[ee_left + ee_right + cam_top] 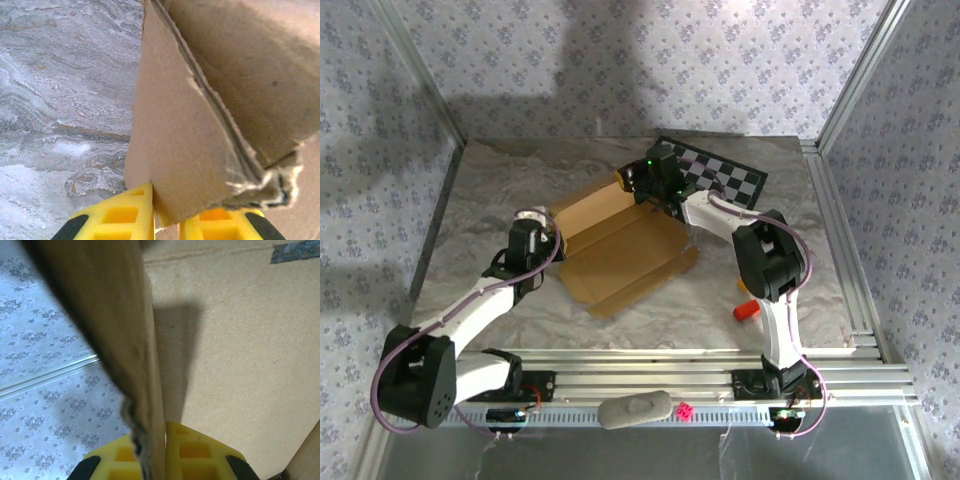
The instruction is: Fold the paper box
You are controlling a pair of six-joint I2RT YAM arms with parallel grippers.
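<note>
Left pincer: the left gripper [161, 212] has its yellow plastic fingers pinched together on a cardboard flap, which stands upright between them with a ragged, frayed corner just to the right.

Right pincer: the right gripper [159, 440] has the same yellow fingers, squeezed onto a thin cardboard edge that runs up out of the grip, with a broad tan panel on its right side.

What they're holding: both are on the plain brown cardboard paper box [620, 255], a die-cut sheet with flaps and creases. It's mostly lying flat, and the far-left panel is tilted up a bit.

Where the box is: about the middle of the marbled grey table [500, 190]. The left gripper is at its left edge and the right gripper at its far corner.

Behind it: a black-and-white checkered board [725, 175] lies flat toward the far right, under the right arm's wrist.

Off to the right: a small red cylinder [748, 310] lies on the table near the right arm, clear of the box.

Near edge: a grey oval lump [635, 410] and a tiny pink cube [685, 410] sit side by side on the aluminium rail [620, 365].

Backdrop: floral lilac wallpaper [720, 60] covers the walls.
</note>
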